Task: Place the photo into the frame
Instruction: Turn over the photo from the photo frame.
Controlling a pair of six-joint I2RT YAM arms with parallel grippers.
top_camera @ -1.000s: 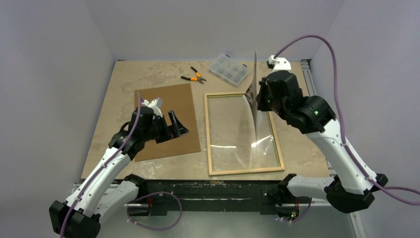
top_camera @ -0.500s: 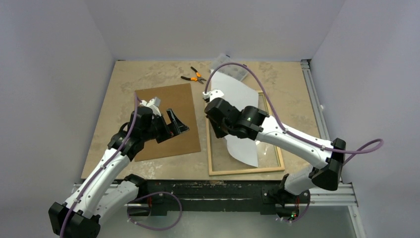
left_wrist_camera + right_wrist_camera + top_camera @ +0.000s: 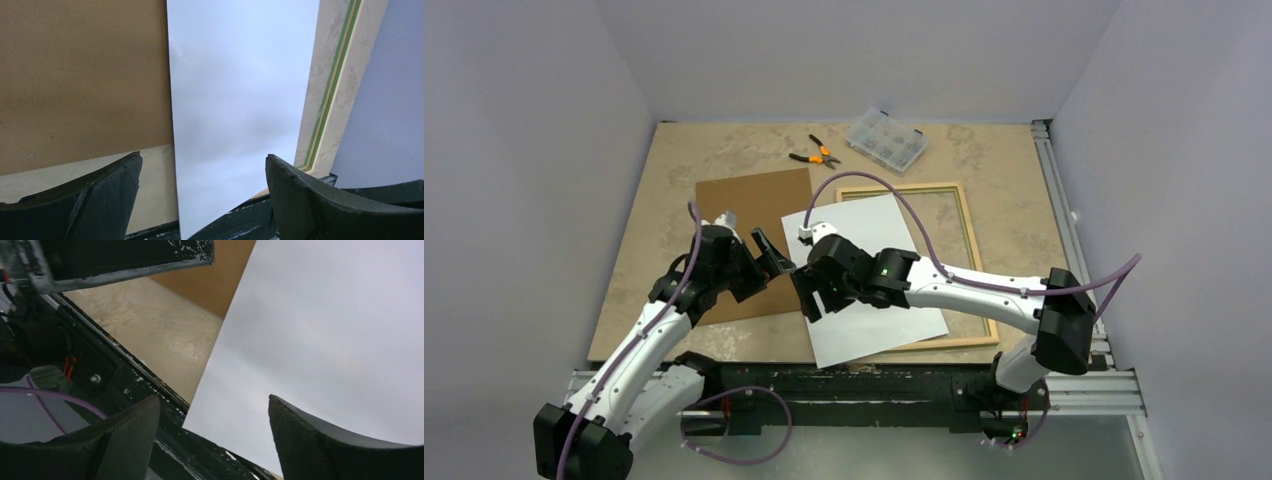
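Note:
The photo (image 3: 874,285) lies white back up, skewed across the left part of the frame (image 3: 977,240), and its near corner overhangs the table's front edge. The frame's pale wood rim and clear pane show at the back and right. My right gripper (image 3: 812,298) hovers open over the photo's near left corner, holding nothing. In the right wrist view the photo (image 3: 340,330) fills the right side past that gripper (image 3: 215,407). My left gripper (image 3: 764,266) is open just left of the photo. Its wrist view shows the photo (image 3: 240,100) and the frame's green-edged rim (image 3: 327,90) beyond the gripper (image 3: 202,167).
A brown fibreboard sheet (image 3: 754,215) lies left of the photo, under my left arm. Orange-handled pliers (image 3: 816,154) and a clear parts box (image 3: 886,141) sit at the back. The black front rail (image 3: 864,378) runs under the photo's overhanging corner.
The right arm swung left and down from the frame's far right, carrying the upright photo, laid it flat white side up and opened its jaws. The left gripper sank slightly and turned.

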